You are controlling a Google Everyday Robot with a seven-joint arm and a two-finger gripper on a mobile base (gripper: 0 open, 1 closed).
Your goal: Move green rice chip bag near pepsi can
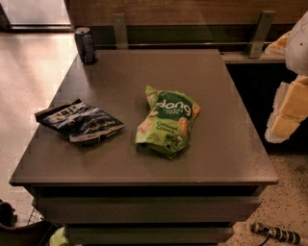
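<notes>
— Where's the green rice chip bag [167, 122]?

— Lying flat near the middle of the dark table [226, 158], a little right of centre, crinkled, printed side up, its top end pointing toward the far edge.

— And the pepsi can [85, 45]?

— Upright on the far left corner of the same table, well apart from the green bag. There's bare tabletop between the two.

— Anything else up there?

— A black-and-white chip bag [79, 121], flat, near the left edge. It sits beside the green bag with a gap between them; they don't touch.

— The gripper [288, 113]?

— At the right border of the view, out past the table's right edge and held off the surface. It's apart from the green bag and touches nothing I can see. It's open; it's partly cut off by the frame.

— Beyond the table?

— Speckled floor [288, 206] to the right, a pale floor to the left, and a wood-panelled wall [168, 12] behind.
</notes>
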